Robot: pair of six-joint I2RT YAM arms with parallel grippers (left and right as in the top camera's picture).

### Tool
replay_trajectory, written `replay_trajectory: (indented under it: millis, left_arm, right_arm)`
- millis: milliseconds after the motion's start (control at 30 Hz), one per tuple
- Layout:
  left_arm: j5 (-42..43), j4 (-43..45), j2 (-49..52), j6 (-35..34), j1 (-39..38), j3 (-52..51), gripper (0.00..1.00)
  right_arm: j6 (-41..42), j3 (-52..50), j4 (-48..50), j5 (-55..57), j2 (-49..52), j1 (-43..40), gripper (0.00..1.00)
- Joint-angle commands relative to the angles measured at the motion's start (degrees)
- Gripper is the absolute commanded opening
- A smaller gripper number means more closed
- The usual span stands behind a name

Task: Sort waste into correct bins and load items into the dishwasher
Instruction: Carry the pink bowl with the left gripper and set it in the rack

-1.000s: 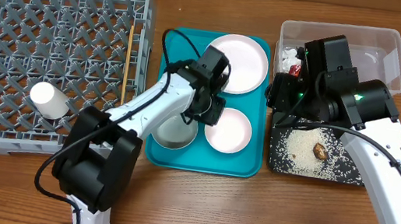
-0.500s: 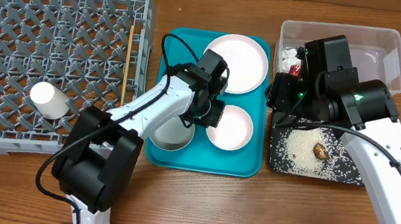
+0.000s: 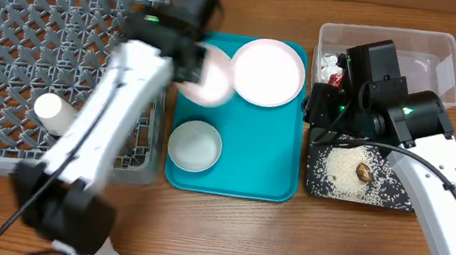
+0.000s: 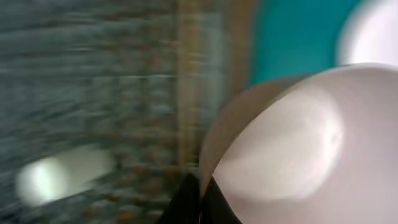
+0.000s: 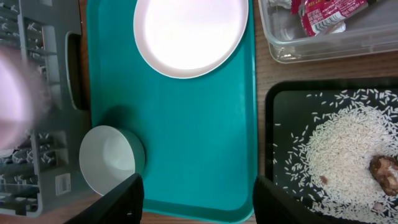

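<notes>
My left gripper (image 3: pixel 194 62) is shut on the rim of the small white bowl (image 3: pixel 211 78) and holds it in the air over the gap between the grey dish rack (image 3: pixel 12 8) and the teal tray (image 3: pixel 279 175). The left wrist view is blurred, with the jaws (image 4: pixel 202 200) pinching the bowl (image 4: pixel 292 143). The white plate (image 3: pixel 267 72) and pale grey bowl (image 3: pixel 195 146) lie on the teal tray. The white cup (image 3: pixel 56 112) lies in the rack. My right gripper (image 5: pixel 199 205) is open and empty above the tray's right side. The chopsticks are hidden by my arm.
The clear tub (image 3: pixel 440 50) at the back right holds the red-and-white wrapper (image 5: pixel 326 12). The black tray (image 3: pixel 396 200) in front of it holds scattered rice (image 5: pixel 348 143) and a brown lump (image 5: pixel 385 171). Bare wooden table lies along the front.
My left gripper closed on the small white bowl, lifted it off the teal tray and swung it fast back and left toward the rack. The right arm has not moved.
</notes>
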Motion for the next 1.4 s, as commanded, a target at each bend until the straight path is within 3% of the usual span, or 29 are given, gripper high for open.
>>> replay_trajectory:
  millis: [0, 167, 533, 900, 1367]
  left_arm:
    - [-31.34, -4.07, -2.51, -2.86, 4.35, 1.18, 0.04]
    - [-44.89, -3.15, -1.07, -2.99, 11.76, -0.24, 0.04]
    - [-45.53, 3.93, 9.33, -0.81, 16.39, -0.26, 0.04]
    - [-46.49, 7.48, 19.12, 1.09, 13.68, -0.26, 0.04]
    - [-46.90, 7.43, 22.14, 1.09, 9.25, -0.26, 0.04]
  right_arm:
    - [0.11, 0.74, 0.31, 0.04, -0.26, 0.22, 0.58]
    - [0.11, 0.74, 0.15, 0.04, -0.26, 0.22, 0.58]
    - [0.11, 0.76, 0.31, 0.07, -0.26, 0.22, 0.58]
    - [0.11, 0.74, 0.37, 0.07, -0.26, 0.22, 0.58]
    - [0.11, 0.74, 0.35, 0.04, -0.26, 0.22, 0.58]
